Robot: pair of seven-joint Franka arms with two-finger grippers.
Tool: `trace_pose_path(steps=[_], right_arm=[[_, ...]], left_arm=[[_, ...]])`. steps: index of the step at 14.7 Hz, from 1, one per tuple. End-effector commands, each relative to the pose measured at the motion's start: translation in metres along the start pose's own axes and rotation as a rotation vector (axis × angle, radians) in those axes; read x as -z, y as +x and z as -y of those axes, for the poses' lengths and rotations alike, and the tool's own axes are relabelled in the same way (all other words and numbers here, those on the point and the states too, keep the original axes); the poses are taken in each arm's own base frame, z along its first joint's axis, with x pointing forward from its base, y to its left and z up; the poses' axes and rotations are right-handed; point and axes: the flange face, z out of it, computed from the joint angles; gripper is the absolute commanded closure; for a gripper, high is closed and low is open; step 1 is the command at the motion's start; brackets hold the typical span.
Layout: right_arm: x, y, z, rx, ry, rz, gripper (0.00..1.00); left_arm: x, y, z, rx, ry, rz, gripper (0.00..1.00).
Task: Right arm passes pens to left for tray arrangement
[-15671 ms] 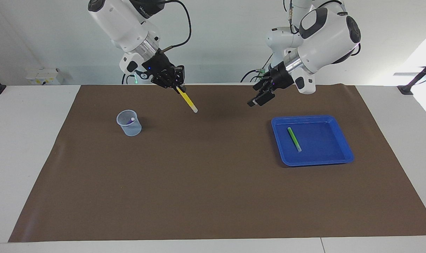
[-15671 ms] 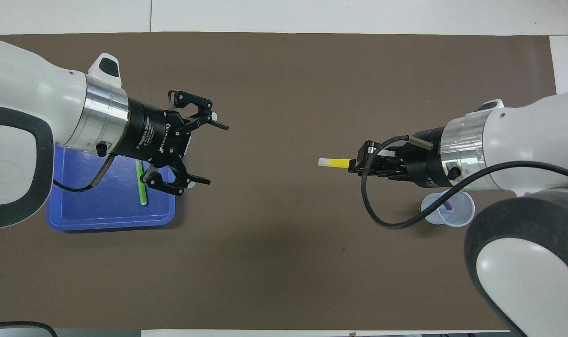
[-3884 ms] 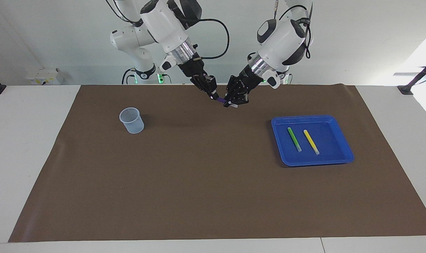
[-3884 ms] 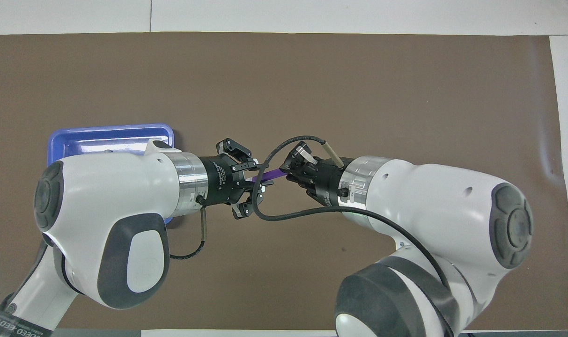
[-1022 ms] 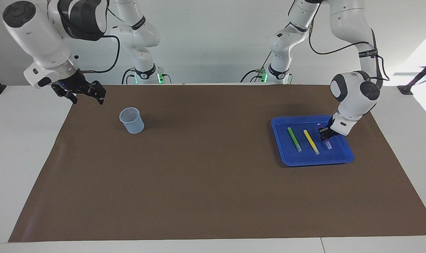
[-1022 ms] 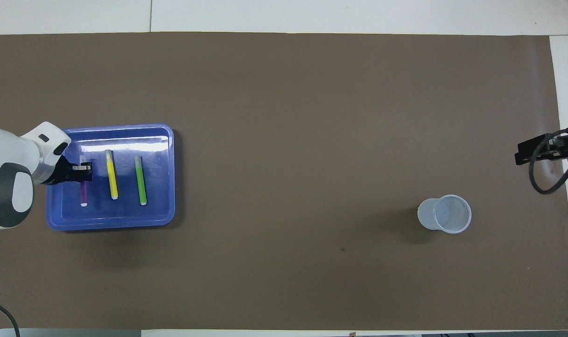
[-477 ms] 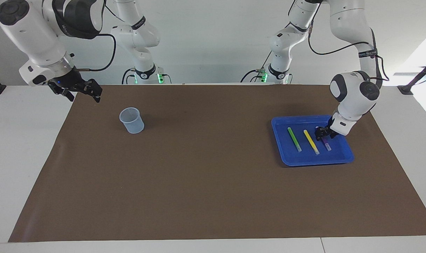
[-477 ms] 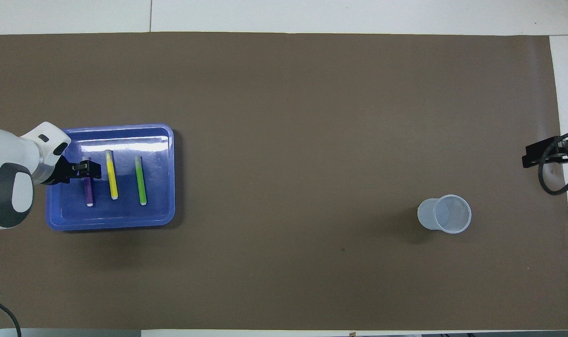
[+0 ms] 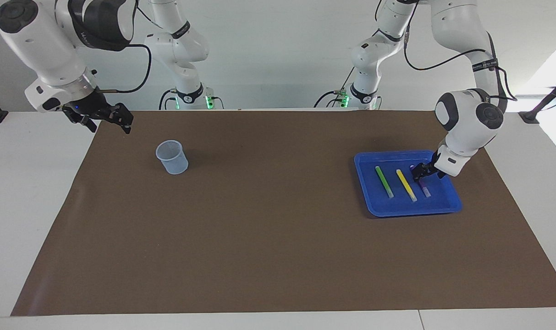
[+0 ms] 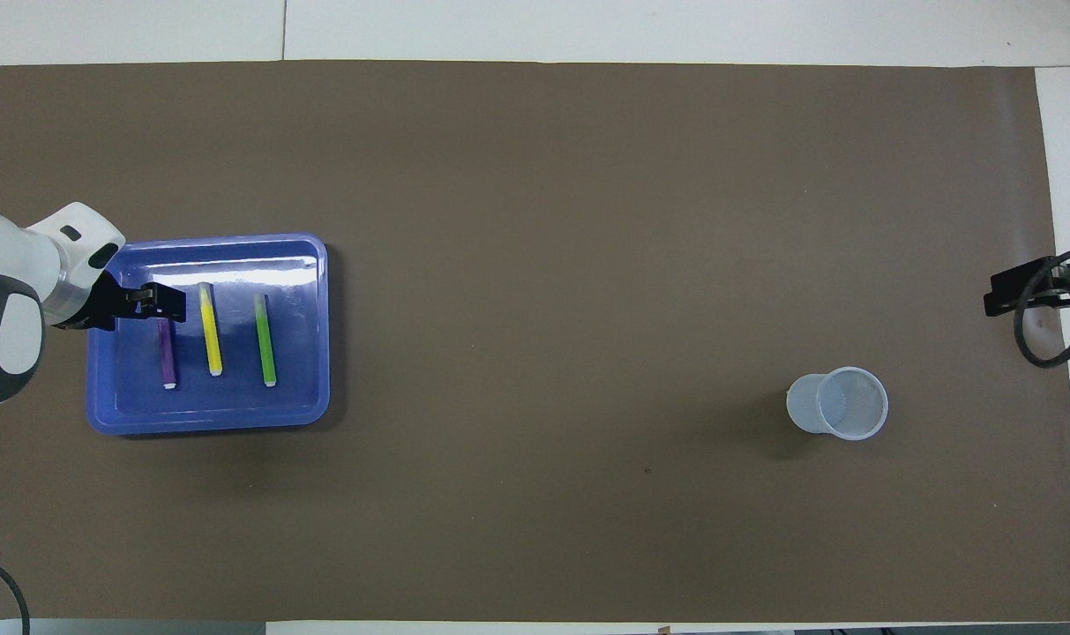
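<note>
The blue tray (image 9: 406, 211) (image 10: 208, 422) sits toward the left arm's end of the table. Three pens lie side by side in it. The green pen (image 9: 384, 182) (image 10: 265, 339) is nearest the table's middle, then the yellow pen (image 9: 406, 185) (image 10: 209, 329), then the purple pen (image 9: 425, 188) (image 10: 168, 353). My left gripper (image 9: 419, 173) (image 10: 166, 304) hangs open just over the purple pen's robot-side end and holds nothing. The right gripper (image 9: 110, 124) (image 10: 1020, 294) waits open and empty above the mat's edge at the right arm's end.
A translucent cup (image 9: 172, 158) (image 10: 837, 404) stands upright on the brown mat (image 9: 268, 220) toward the right arm's end, with nothing visible inside. White tabletop borders the mat on all sides.
The left gripper has opened and let go of the purple pen, which now lies flat beside the yellow one. The gripper has lifted slightly. The right arm moved a little outward, then stopped.
</note>
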Motion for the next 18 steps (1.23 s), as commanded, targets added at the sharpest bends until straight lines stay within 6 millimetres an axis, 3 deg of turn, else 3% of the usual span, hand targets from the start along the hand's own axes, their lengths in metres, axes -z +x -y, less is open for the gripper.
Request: trace_pose_path(steps=[1, 5, 10, 12, 15, 18], right_arm=[[0.004, -0.005, -0.001, 0.001, 0.005, -0.016, 0.00], [0.006, -0.006, 0.003, -0.036, 0.024, -0.018, 0.00], [0.006, -0.006, 0.004, -0.034, 0.024, -0.017, 0.00], [0.007, -0.007, 0.004, -0.034, 0.024, -0.018, 0.00], [0.006, -0.006, 0.006, -0.030, 0.024, -0.017, 0.00], [0.005, -0.006, 0.006, -0.030, 0.024, -0.015, 0.00]], left_arm=[[0.053, 0.003, -0.031, -0.025, 0.027, 0.038, 0.00], [0.115, -0.009, -0.066, -0.052, 0.057, 0.065, 0.00], [0.201, -0.072, -0.119, -0.098, 0.018, 0.061, 0.00], [0.233, -0.090, -0.123, -0.107, -0.015, 0.089, 0.00], [0.254, -0.088, -0.123, -0.065, -0.050, 0.061, 0.00], [0.253, -0.083, -0.124, -0.062, -0.053, 0.035, 0.00]])
